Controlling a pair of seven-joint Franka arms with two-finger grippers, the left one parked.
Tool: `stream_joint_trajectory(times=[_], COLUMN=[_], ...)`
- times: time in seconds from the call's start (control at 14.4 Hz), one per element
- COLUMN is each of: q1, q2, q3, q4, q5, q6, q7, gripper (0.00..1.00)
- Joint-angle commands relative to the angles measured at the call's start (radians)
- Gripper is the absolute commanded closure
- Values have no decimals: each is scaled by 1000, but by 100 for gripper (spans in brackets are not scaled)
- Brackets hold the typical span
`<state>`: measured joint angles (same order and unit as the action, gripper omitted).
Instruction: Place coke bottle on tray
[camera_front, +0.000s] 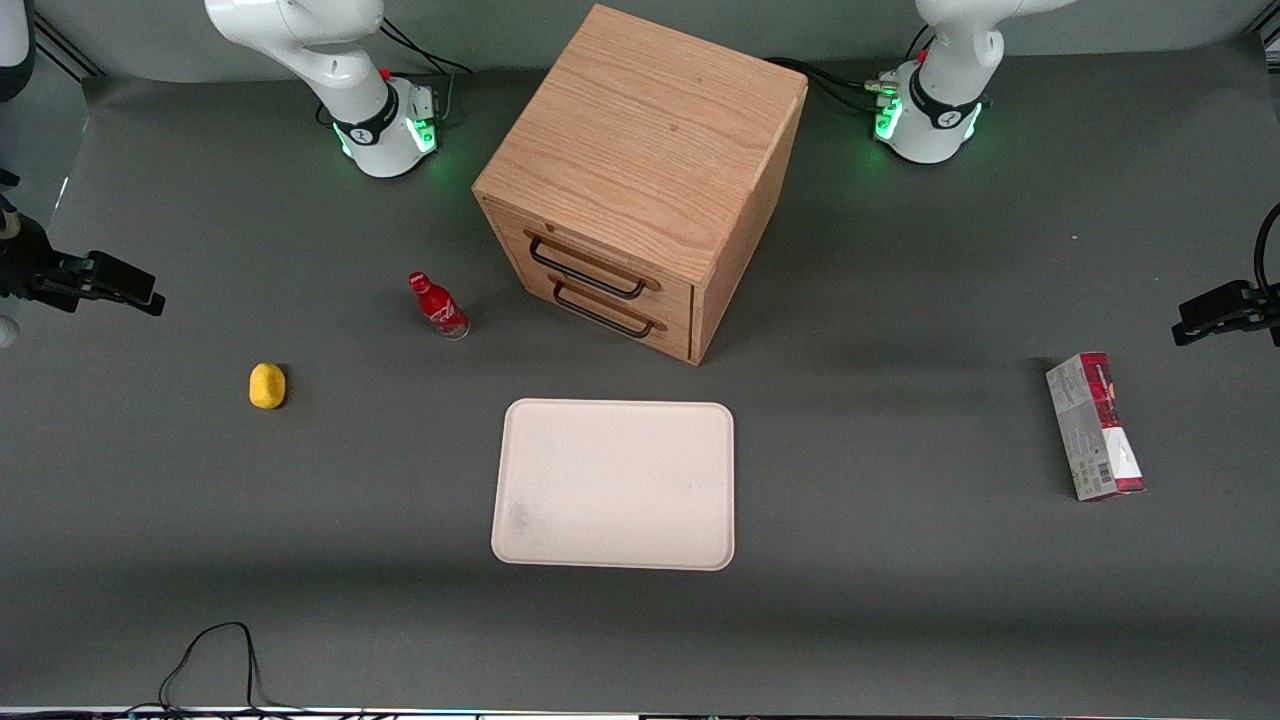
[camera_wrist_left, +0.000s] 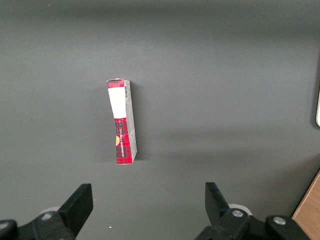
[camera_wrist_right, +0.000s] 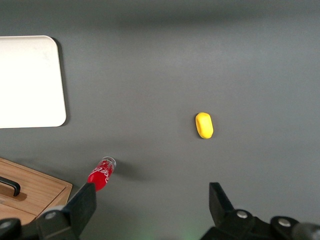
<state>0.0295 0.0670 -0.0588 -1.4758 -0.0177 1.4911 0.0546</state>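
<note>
The gripper hangs high above the table, jaws spread wide, seemingly well clear of the coke bottle.

We see the white arm with a green-lit base and black cables. Its gripper, raised above the table at the working arm's end, has 2 black, widely parted fingers.

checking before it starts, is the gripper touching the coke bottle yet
Apart. The front view shows the gripper open at the working arm's end of the table, with bare mat between it and the coke bottle.

tray cut by frame edge, coke bottle cap hidden by pincer finger
</note>
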Motion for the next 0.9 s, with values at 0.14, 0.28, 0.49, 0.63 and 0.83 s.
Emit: stream_joint_trajectory(times=[0.14, 0.28, 0.49, 0.63, 0.83], q1=[4, 4, 4, 6, 7], q2=[-3, -1, -3, -4, -16], q3=[-4, -3, -3, -3, -3], q4=[8, 9, 8, 5, -3], q5=[-10, -11, -8, -8, -7], q6=[-14, -15, -20, -22, -32], q7=[-22, -24, -24, -21, -13], gripper=[0, 0, 0, 0, 0])
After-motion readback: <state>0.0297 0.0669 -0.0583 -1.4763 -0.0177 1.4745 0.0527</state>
